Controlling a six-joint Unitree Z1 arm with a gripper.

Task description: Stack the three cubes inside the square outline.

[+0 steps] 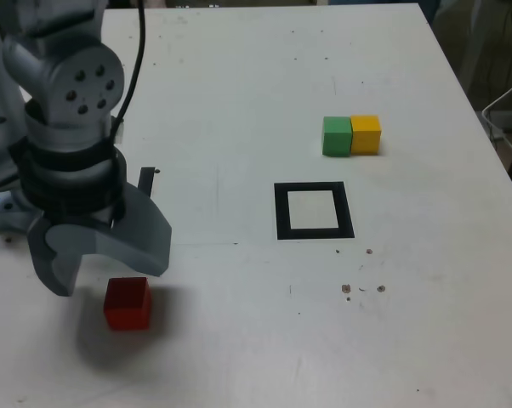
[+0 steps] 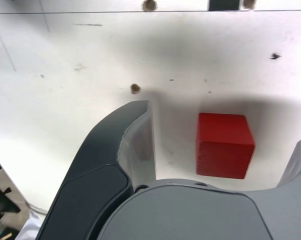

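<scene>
Below the gripper, whose jaws are standing spread, the red cube is sitting free. It is looking light, rigid and matte, probably best pinched across two flat opposite faces.

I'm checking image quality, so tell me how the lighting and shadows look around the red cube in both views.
Exterior view: even light, a soft shadow under the gripper beside the red cube. Wrist view: a broad dark shadow surrounds the cube, which stays sharp.
</scene>
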